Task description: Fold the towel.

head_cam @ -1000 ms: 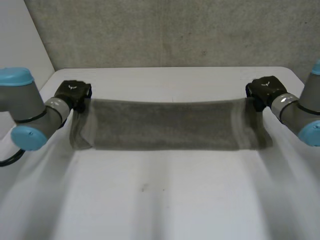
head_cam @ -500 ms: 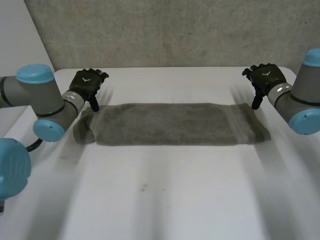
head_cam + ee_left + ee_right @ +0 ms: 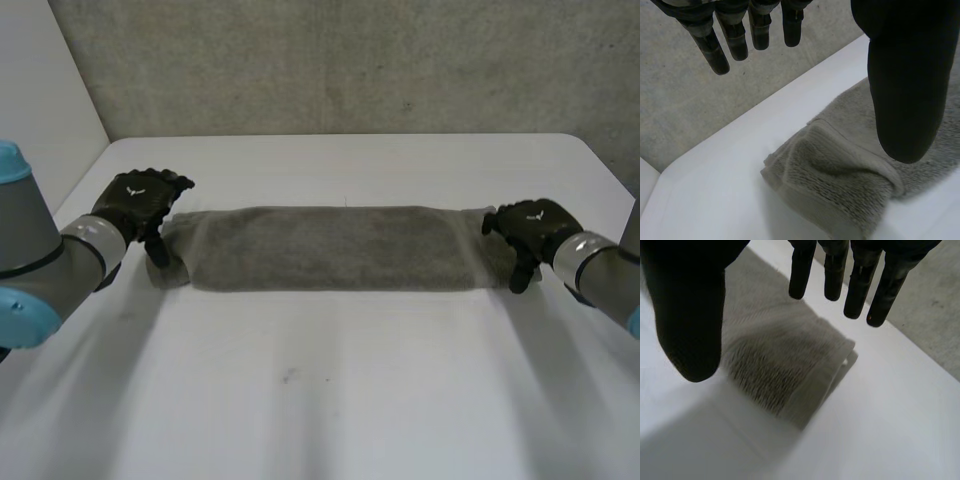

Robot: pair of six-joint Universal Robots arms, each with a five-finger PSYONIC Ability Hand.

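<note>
Two hands, fingers spread and empty: left hand (image 3: 135, 200) and right hand (image 3: 528, 228) flank the towel (image 3: 330, 248), a folded strip on the table (image 3: 320, 400); next, probably, pinch its ends for a crosswise fold

A long grey folded terry towel (image 3: 330, 248) lies flat on the far half of the white rectangular table (image 3: 330, 400), its length running left to right. A wide stretch of tabletop lies before it and a narrower strip behind it, up to the grey concrete wall (image 3: 350, 60). The black left hand (image 3: 135, 200) is at the towel's left end, the black right hand (image 3: 530, 228) at its right end. In each wrist view the towel's layered end (image 3: 830, 170) (image 3: 785, 365) lies below that hand (image 3: 905, 75) (image 3: 690, 305), between thumb and fingers.
</note>
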